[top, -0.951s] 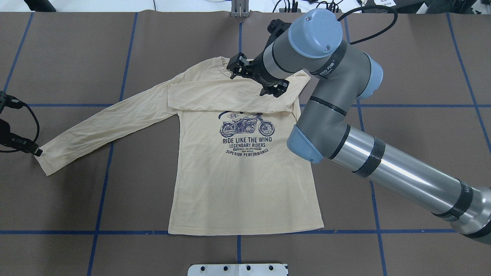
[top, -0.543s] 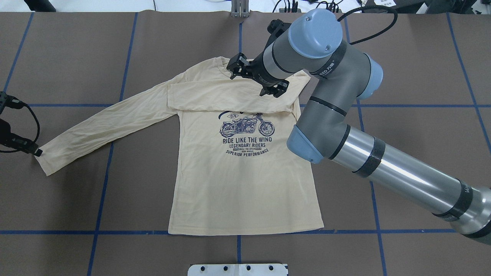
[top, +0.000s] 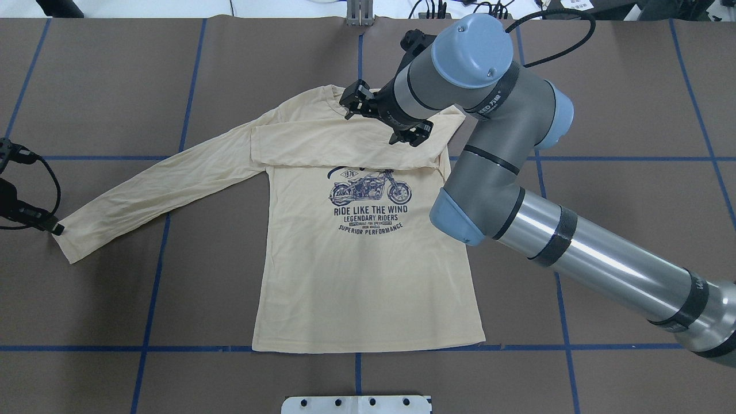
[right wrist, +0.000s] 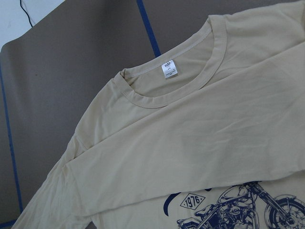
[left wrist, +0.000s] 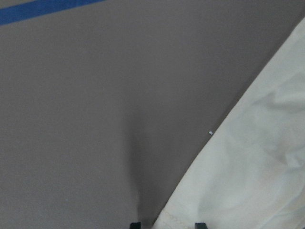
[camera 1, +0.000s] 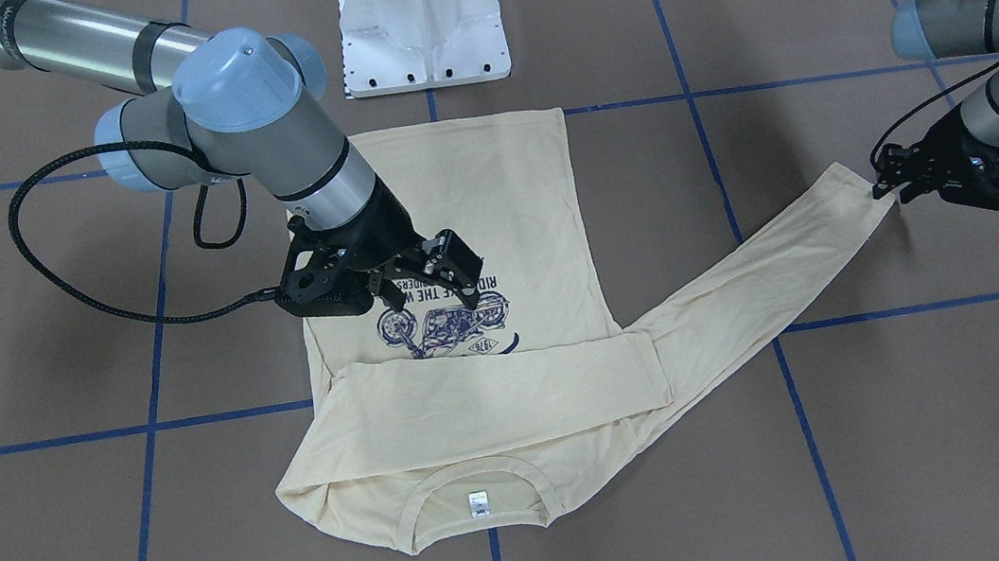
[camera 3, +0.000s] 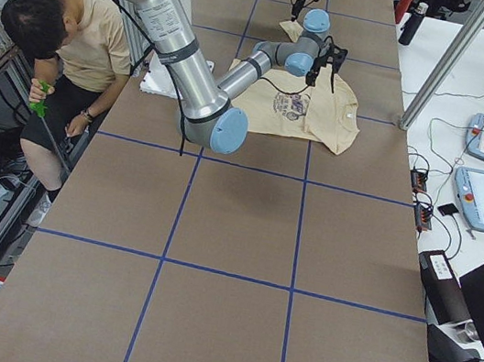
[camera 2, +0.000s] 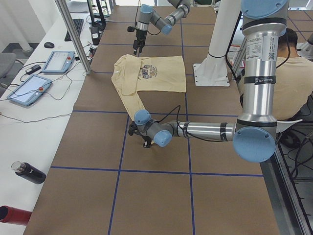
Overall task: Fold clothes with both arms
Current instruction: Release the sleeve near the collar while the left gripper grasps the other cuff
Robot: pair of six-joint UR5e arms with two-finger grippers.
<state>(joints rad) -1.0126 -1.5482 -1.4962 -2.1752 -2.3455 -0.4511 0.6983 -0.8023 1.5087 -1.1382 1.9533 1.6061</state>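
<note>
- Brown matte table cover [top: 604, 86], crossed by blue tape lines [top: 149, 287], fills the scene; a white metal pedestal base [top: 356, 404] sits at the robot's edge.
- Just beyond the base, a pale cream-yellow long-sleeved shirt [top: 356, 287] lies flat and face up at mid-table, with its hem toward the robot and its neck away.
- Its navy motorcycle print [top: 371, 201] shows on the chest, the top edge covered.
- One sleeve [top: 322, 146] is folded straight across the chest, over the top of the print.
- Over that folded sleeve hangs the black right gripper [top: 382, 118], its two fingers spread wide with nothing between them. It is raised clear of the fabric on the grey-and-silver right arm [top: 604, 259].
- Farther on, the round collar [camera 1: 415, 520] carries a small white neck label [camera 1: 479, 504].
- The other sleeve [top: 161, 184] stretches out slantwise toward the robot's left.
- At its cuff [left wrist: 248, 191] sits the black left gripper [camera 1: 883, 184], low on the table. Its fingertips [left wrist: 136, 224] stand apart, with the cuff's corner between them.
</note>
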